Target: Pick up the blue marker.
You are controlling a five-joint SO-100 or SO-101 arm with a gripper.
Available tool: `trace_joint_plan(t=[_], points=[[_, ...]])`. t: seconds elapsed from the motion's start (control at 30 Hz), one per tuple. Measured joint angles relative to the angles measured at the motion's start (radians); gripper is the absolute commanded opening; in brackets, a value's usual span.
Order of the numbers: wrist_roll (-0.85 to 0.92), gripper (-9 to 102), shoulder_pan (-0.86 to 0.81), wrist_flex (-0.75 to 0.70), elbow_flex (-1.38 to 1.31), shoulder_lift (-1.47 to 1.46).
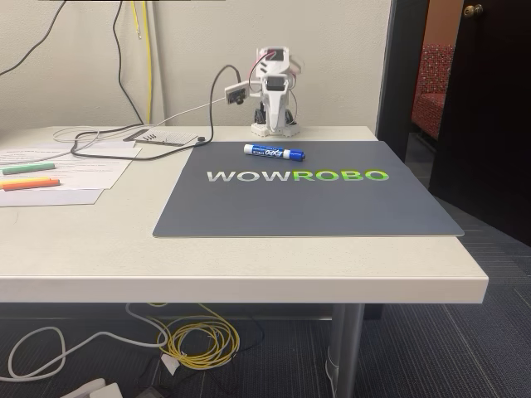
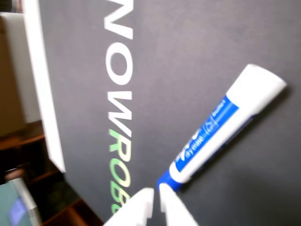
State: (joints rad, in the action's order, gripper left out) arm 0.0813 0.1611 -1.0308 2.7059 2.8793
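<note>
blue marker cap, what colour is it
Dark blue, on the blue marker; clearest in the fixed view.

The short white-barrelled dry-erase marker with blue label and dark blue cap [image 1: 274, 152] [image 2: 221, 129] lies flat near the far edge of the grey mat [image 1: 332, 207], just above its lettering.

The fixed view is evenly and brightly lit from above, sharp throughout, with only soft shadows under the table edge [image 1: 249, 290] and a dim doorway at the right. The wrist view is warmer and slightly blurred; the white fingertips [image 2: 141, 202] are out of focus, and the blue marker [image 2: 221, 127] just beyond them casts a faint shadow on the grey mat [image 2: 197, 56].
</note>
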Motion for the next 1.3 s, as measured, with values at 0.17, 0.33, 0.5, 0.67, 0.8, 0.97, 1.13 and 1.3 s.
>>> trace_joint_plan(t=[0.17, 0.33, 0.5, 0.67, 0.8, 0.97, 1.13, 1.3], points=[[0.043, 0, -0.025, -0.216, -0.393, -0.388], [0.115, 0, -0.117, -0.311, -0.528, -0.515], [0.16, 0, -0.118, -0.288, -0.537, -0.64], [0.183, 0, -0.126, -0.27, -0.528, -0.673], [0.107, 0, -0.112, -0.268, -0.528, -0.701], [0.025, 0, -0.1, -0.268, -0.528, -0.71], [-0.152, 0, -0.092, -0.25, -0.528, -0.724], [-0.27, 0, -0.069, -0.25, -0.525, -0.75]])
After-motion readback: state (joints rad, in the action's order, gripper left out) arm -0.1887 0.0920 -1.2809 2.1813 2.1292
